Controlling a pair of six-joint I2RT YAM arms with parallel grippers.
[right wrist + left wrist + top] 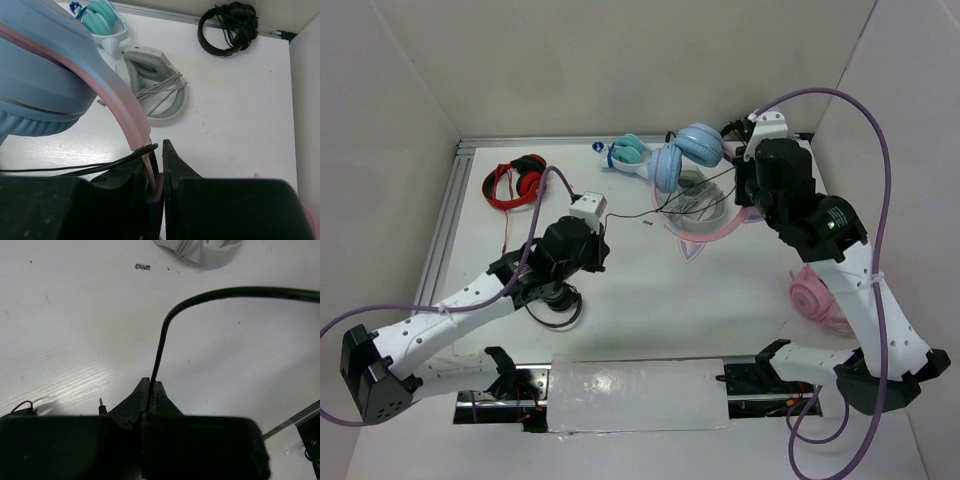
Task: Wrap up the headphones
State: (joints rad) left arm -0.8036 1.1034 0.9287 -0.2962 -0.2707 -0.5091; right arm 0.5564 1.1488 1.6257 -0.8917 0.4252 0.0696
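Observation:
The headphones, with light blue ear cups (685,150) and a pink cat-ear headband (720,226), are held up at the back right of the table. My right gripper (748,192) is shut on the pink headband (125,105). A blue ear cup (40,75) fills the left of the right wrist view, and the thin black cable (100,165) crosses the left finger. The cable (640,215) runs left to my left gripper (598,238). The left gripper (151,383) is shut on the cable (161,340), which arches up and to the right.
Red headphones (515,183) lie at the back left and teal-and-white headphones (625,152) at the back. Grey-white headphones (155,85) lie under the held pair. All-pink headphones (818,298) lie at the right. Black headphones (556,306) sit under my left arm, and another black pair (229,26) is by the back wall.

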